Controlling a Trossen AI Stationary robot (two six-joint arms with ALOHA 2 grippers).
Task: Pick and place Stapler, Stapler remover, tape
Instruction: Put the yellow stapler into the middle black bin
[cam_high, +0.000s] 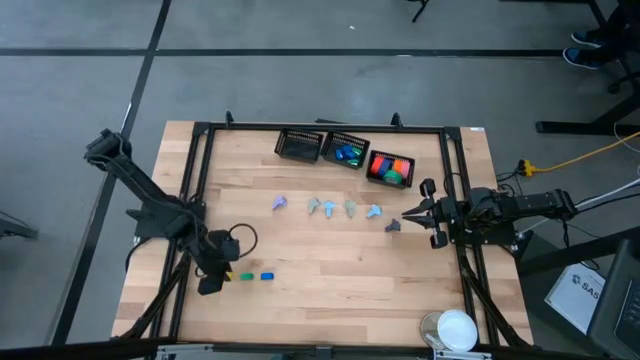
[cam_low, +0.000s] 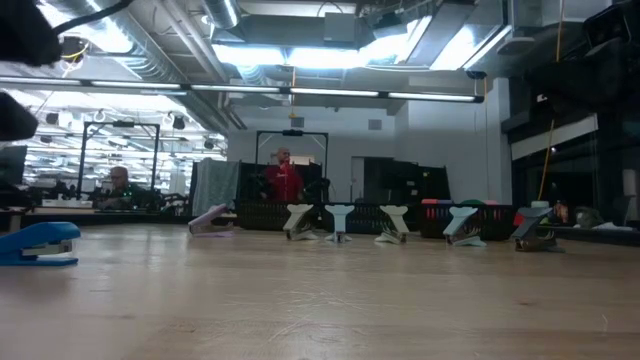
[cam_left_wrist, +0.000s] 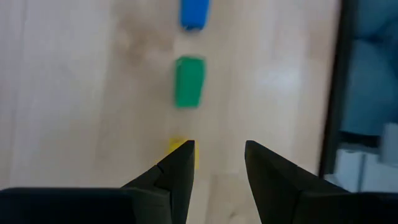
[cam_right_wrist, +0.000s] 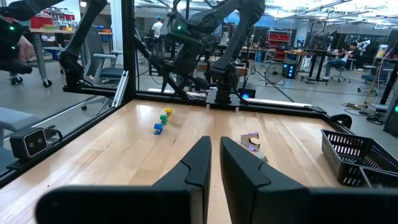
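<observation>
Left gripper (cam_left_wrist: 217, 165) is hovering low over the table (cam_high: 330, 280) near its left front, fingers parted, holding nothing. Three staplers are lying in a row just ahead of it: yellow (cam_left_wrist: 180, 148) beside one fingertip, then green (cam_left_wrist: 188, 81), then blue (cam_left_wrist: 194, 12). Right gripper (cam_high: 408, 216) is waiting at the table's right side, fingers nearly together, empty, just beside a grey claw-shaped piece (cam_high: 393, 226).
</observation>
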